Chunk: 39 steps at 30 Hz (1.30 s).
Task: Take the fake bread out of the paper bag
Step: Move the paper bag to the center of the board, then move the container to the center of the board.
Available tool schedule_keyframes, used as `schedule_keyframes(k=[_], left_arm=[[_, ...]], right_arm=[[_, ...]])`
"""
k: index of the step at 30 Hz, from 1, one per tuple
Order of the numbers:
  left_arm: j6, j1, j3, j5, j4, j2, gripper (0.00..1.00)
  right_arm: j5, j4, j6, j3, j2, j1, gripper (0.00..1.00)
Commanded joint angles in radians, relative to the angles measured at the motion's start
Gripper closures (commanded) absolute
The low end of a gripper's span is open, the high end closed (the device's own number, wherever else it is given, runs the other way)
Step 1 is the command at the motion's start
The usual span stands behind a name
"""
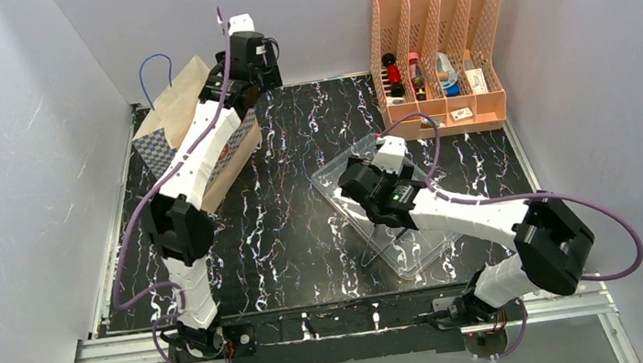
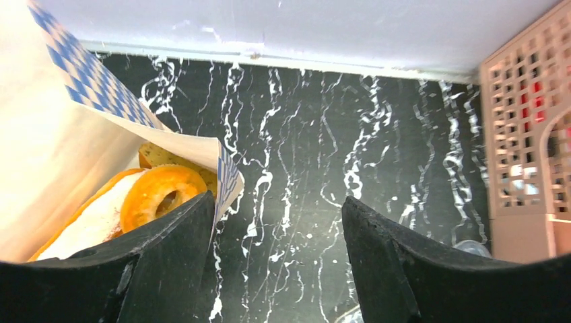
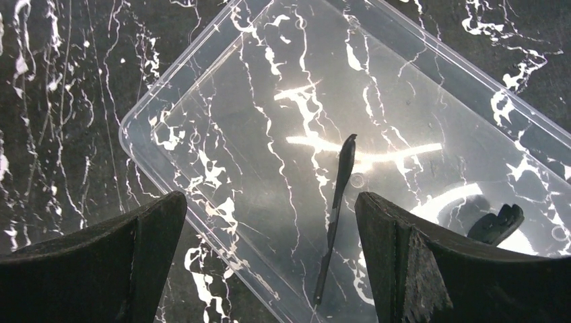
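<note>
The paper bag point(image 1: 183, 115) stands at the back left, tan with a blue-checked band, its mouth point(image 2: 101, 101) open toward my left wrist camera. Inside it lies the fake bread: a golden ring donut point(image 2: 160, 193), a long orange-tan bun with a white face point(image 2: 87, 222), and a brownish piece point(image 2: 158, 156) behind them. My left gripper point(image 2: 279, 222) point(image 1: 237, 85) is open just right of the bag's rim. Its left finger point(image 2: 168, 249) stands in front of the bag's edge, and only the tabletop shows between the jaws. My right gripper point(image 3: 269, 222) point(image 1: 351, 187) hangs open and empty.
A clear plastic tray point(image 3: 303, 87) point(image 1: 419, 253) lies on the black marbled table under my right gripper, with a thin dark stick-like shape point(image 3: 340, 195) showing in it. An orange slotted organizer point(image 1: 437, 56) point(image 2: 525, 148) holding small items stands at the back right. Grey walls enclose the table.
</note>
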Motion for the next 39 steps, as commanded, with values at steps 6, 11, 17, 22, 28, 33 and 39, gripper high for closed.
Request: schedule_keyframes(k=[6,11,17,22,28,33,39], left_arm=[[0.015,-0.026,-0.071,-0.046,0.071,-0.231,0.3],[0.025,-0.037,-0.055,-0.044,0.065,-0.268,0.3],[0.03,-0.058,-0.117,-0.074,0.107,-0.394,0.3],[0.035,-0.07,-0.252,-0.099,0.166,-0.531,0.3],[0.038,-0.076,-0.415,-0.139,0.193,-0.701,0.31],[0.024,-0.078,-0.558,-0.175,0.2,-0.851,0.31],[-0.015,-0.08,-0.664,-0.178,0.16,-0.962,0.32]], right_arm=[[-0.033,0.051,-0.174,0.161,0.177,0.032,0.02],[-0.06,0.081,-0.243,0.215,0.263,0.041,0.02],[-0.095,0.116,-0.318,0.257,0.351,0.043,0.02],[-0.11,0.153,-0.354,0.26,0.409,0.046,0.02],[-0.146,0.196,-0.401,0.265,0.459,0.046,0.06],[-0.18,0.237,-0.431,0.269,0.487,0.046,0.16],[-0.184,0.235,-0.436,0.299,0.522,0.046,0.34]])
